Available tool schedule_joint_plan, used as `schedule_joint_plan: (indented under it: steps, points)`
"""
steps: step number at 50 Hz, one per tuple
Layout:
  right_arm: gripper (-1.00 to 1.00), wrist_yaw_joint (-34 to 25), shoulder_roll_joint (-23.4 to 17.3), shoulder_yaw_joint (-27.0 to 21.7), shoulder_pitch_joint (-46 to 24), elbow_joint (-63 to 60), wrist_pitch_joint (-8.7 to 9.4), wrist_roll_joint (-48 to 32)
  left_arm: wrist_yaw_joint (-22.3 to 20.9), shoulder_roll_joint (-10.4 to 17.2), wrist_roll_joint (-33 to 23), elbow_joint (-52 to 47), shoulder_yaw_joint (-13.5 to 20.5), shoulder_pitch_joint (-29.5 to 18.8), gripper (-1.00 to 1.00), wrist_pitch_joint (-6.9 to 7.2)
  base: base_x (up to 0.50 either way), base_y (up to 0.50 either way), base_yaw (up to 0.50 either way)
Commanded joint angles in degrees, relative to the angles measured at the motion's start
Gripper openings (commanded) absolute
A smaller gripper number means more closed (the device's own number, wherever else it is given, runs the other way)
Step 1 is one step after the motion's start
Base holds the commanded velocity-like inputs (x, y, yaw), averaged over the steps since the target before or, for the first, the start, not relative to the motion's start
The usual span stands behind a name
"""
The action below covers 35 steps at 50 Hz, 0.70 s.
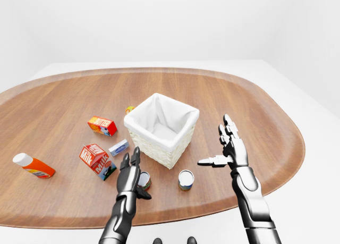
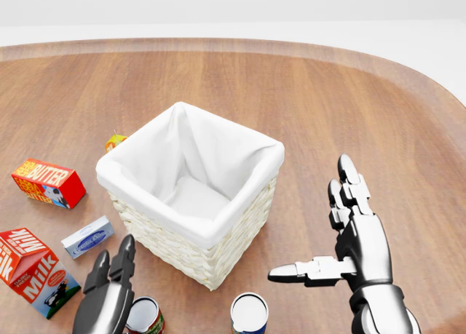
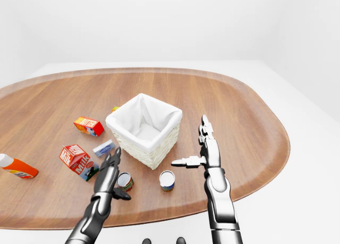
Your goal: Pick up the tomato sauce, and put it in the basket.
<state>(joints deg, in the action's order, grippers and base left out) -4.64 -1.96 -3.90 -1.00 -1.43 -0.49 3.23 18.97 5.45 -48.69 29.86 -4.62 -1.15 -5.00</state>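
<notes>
The tomato sauce, a small red-labelled can (image 1: 144, 180), stands on the wooden table just below the white-lined wicker basket (image 1: 159, 146). My left hand (image 1: 136, 174) is open with its fingers straight. It stands against the can's left side, and the thumb reaches under the can. Whether it touches the can I cannot tell. The can also shows in the head view (image 2: 145, 316) at the bottom edge, partly hidden by the hand. My right hand (image 1: 217, 143) is open and empty, to the right of the basket, with the thumb pointing left.
A blue-labelled can (image 1: 186, 179) stands right of the red one. A milk carton (image 1: 97, 160), a butter box (image 1: 102, 125), a small pale box (image 1: 118, 147) and an orange bottle (image 1: 33, 166) lie to the left. The table's near edge (image 1: 175, 212) runs just below the cans.
</notes>
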Motion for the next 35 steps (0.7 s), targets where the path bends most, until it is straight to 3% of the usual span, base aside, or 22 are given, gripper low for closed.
schedule_joint_plan:
  steps: [1, 25, 35]
  points:
    - [1.0, 0.03, 0.01, 0.03, 0.07, -0.34, 0.28, -0.02, 0.6, 0.12, -0.19, 0.87, -0.04, 0.01, 1.0, 0.0, 0.0, 0.0, 0.0]
    - [1.0, 0.02, 0.02, 0.02, 0.07, -0.36, 0.31, -0.05, 4.51, 0.74, 0.04, 11.98, 0.18, -5.93, 1.0, 0.0, 0.0, 0.0, 0.0]
    - [1.0, 0.07, 0.0, 0.07, -0.52, 1.42, -0.82, -0.14, 5.1, 0.78, -0.22, 12.89, -0.02, -6.14, 1.0, 0.0, 0.0, 0.0, 0.0]
